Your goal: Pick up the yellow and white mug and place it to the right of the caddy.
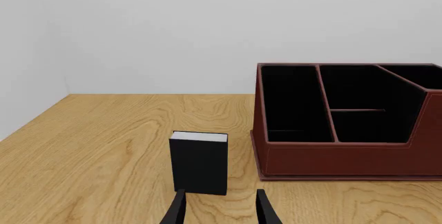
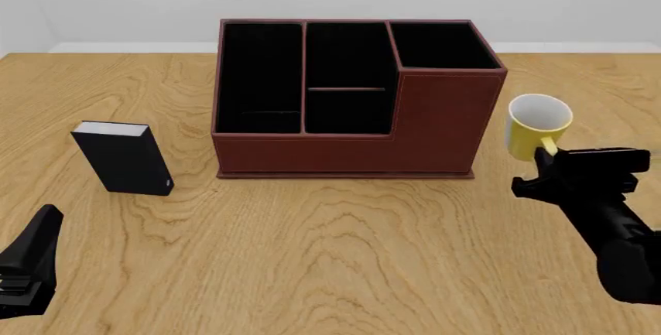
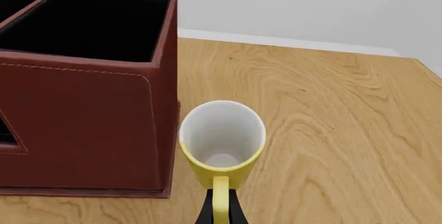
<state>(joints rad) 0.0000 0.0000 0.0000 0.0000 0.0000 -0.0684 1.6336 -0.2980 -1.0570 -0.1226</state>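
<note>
Already the right gripper (image 3: 220,209) pinches the handle of the yellow and white mug (image 2: 538,124), held just right of the caddy (image 2: 444,118).

Rigid, light and likely chip-prone, the mug is best carried by that handle; the caddy wall crowds its left side. Well apart, the left gripper (image 1: 219,208) hovers parted near a black box (image 2: 124,157).

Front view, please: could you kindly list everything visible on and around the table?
Reddish-brown leather-like caddy: one, black-lined compartments, table centre toward the back.
Yellow and white ceramic mug: one, right of the caddy, tilted, held by its handle.
Small black book-like box: one, upright, left of the caddy.
Light wooden table: one, beneath everything.
Right hand: one, black, closed on the mug handle.
Left hand: one, black, open, near the box, holding nothing.
</note>
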